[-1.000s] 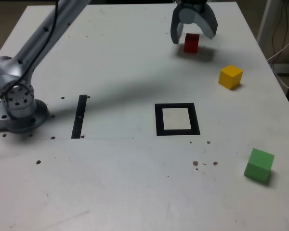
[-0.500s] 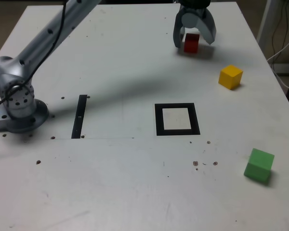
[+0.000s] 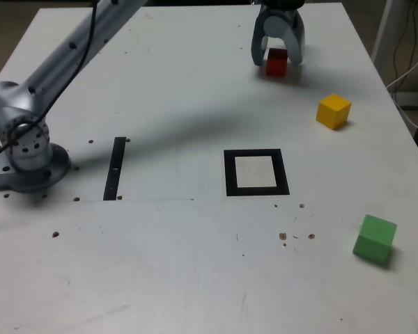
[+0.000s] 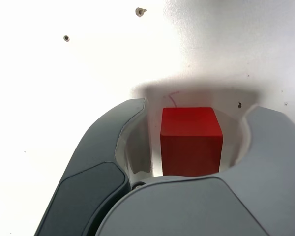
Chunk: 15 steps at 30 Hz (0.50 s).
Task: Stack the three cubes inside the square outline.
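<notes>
The claw — jaws parted, gripping nothing — straddles the red cube on a white tabletop.

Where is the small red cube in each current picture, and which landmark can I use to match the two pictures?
Exterior view: the small solid red cube is near the top edge, right of centre, between the gripper's fingers.
Wrist view: the cube is in the picture, between the two grey fingers.
Shared landmark: the gripper, whose two curved grey fingers stand on either side of the cube in both views.
</notes>
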Each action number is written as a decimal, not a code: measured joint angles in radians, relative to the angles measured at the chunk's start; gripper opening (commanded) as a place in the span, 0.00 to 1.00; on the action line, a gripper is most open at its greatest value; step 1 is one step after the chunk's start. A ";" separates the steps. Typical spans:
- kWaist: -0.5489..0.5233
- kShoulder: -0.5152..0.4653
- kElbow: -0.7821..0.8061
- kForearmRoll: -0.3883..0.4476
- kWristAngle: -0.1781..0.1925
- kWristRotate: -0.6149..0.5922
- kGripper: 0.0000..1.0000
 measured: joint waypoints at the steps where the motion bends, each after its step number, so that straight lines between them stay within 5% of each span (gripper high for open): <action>1: -0.001 0.000 0.000 0.001 0.000 0.000 0.30; 15: -0.002 0.000 -0.002 0.007 -0.008 0.000 0.30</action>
